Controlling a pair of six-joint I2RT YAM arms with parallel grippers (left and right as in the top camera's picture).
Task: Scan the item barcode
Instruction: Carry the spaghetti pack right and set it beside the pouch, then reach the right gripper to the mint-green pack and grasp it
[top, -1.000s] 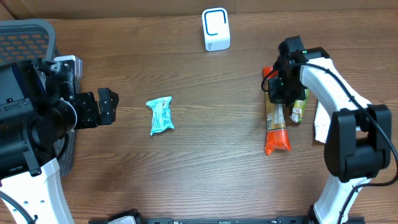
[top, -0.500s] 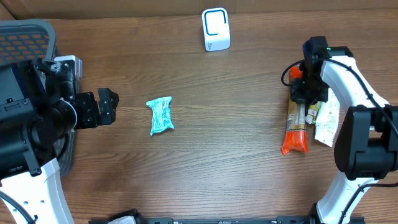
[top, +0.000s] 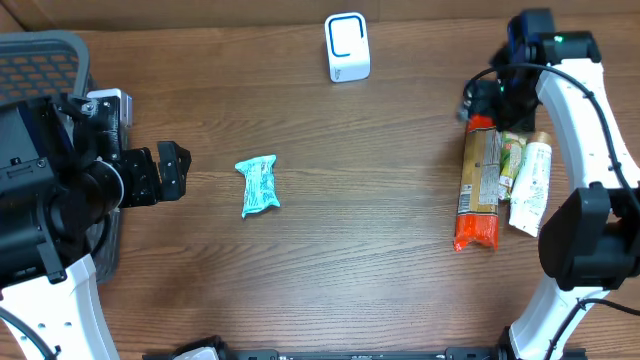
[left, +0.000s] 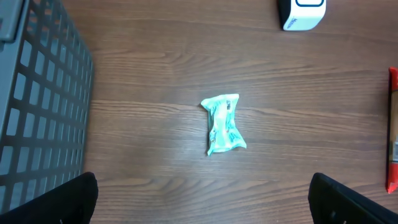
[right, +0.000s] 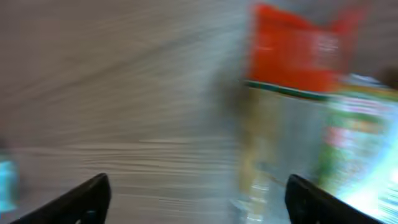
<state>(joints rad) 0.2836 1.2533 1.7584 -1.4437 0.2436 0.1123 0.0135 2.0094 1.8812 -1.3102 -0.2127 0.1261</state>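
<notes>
your right gripper (right: 202, 202) is hanging open over the orange pack (top: 478, 190) lying at the right of the table (top: 380, 250). your left gripper (left: 202, 196) is gaping wide; be centring the right one on the teal packet (top: 258, 186) mid-table before closing.

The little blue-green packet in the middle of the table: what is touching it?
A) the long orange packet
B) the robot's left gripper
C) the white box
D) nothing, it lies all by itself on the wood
D: the blue-green packet lies alone on the bare wooden table, with a clear gap between it and the open left gripper beside it.
</notes>
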